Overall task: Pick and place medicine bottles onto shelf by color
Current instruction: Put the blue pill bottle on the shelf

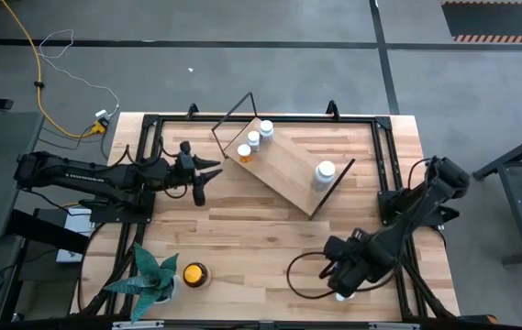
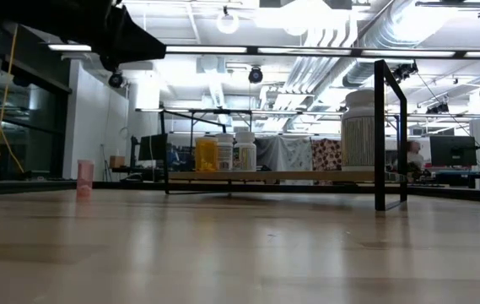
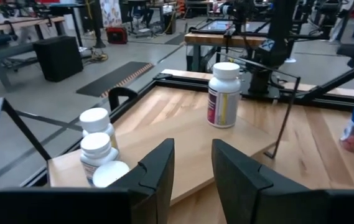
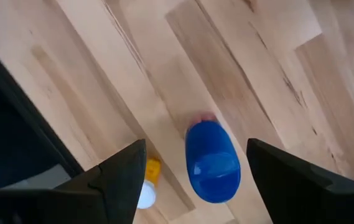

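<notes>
Shelf (image 1: 283,165) sits diagonal at the desk's (image 1: 261,238) far-middle. 3 bottles (image 1: 254,139) bunched at its left end, orange one (image 1: 244,153) incl.; big white bottle (image 1: 324,171) at the right end. Left claw (image 1: 207,174) just left of shelf, fingers a bit apart, holding nothing. Right claw (image 4: 192,171) wide apart above a blue bottle (image 4: 212,162) at the near-right desk edge. Amber bottle (image 1: 194,274) by the plant (image 1: 148,278).

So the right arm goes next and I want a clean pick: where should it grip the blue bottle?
Probably across the round body of the blue bottle, coming straight down from above. The right gripper hangs over it with open fingers on either side, and the bottle seems to stand upright on the table, with an orange bottle close on one flank.
</notes>
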